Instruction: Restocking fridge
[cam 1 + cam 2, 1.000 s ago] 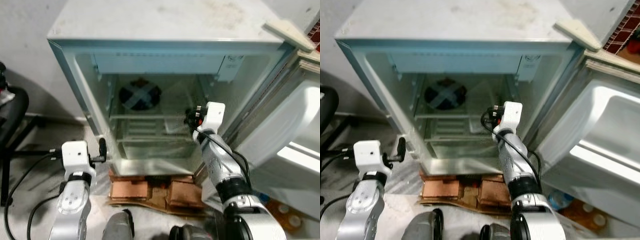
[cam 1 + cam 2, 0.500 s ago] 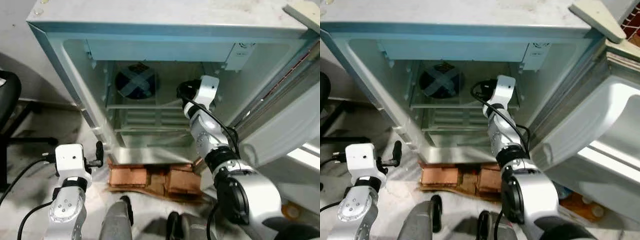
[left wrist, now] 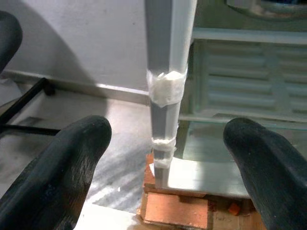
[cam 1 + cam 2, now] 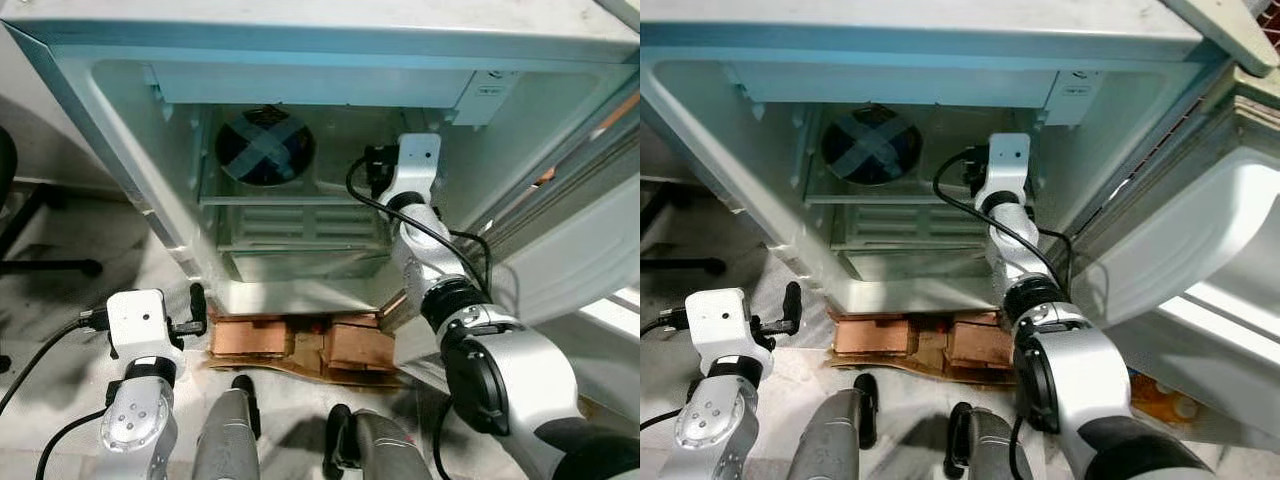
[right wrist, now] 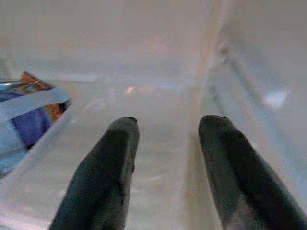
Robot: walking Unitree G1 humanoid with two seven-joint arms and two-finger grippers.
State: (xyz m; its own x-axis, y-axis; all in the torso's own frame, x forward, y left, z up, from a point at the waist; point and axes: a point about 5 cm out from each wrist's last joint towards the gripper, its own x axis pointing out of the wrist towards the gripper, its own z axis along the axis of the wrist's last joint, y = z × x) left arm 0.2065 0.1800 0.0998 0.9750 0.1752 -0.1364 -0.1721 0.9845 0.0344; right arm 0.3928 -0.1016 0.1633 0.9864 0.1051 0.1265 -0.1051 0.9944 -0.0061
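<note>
A small white fridge (image 4: 130, 190) stands open in front of me. On its upper glass shelf (image 4: 260, 200) lies a dark round thing crossed by pale blue bands (image 4: 265, 145). My right arm (image 4: 415, 170) reaches into the fridge on the shelf's right side. In the right wrist view my right gripper (image 5: 165, 122) is open above the shelf, with nothing between its fingers, and a blue and orange packet (image 5: 26, 127) lies off to one side. My left gripper (image 3: 163, 158) is open, low, just outside the fridge's front left corner post (image 3: 168, 72).
The fridge door (image 4: 590, 250) hangs open to the right. Bricks and cardboard (image 4: 300, 345) prop up the fridge. A black chair base (image 4: 45, 265) stands on the floor at left. My own legs (image 4: 225, 450) show at the bottom edge.
The camera has come closer and lower toward the fridge. My right arm has pushed deeper into the fridge, up to shelf level. The left arm has stayed low by the corner.
</note>
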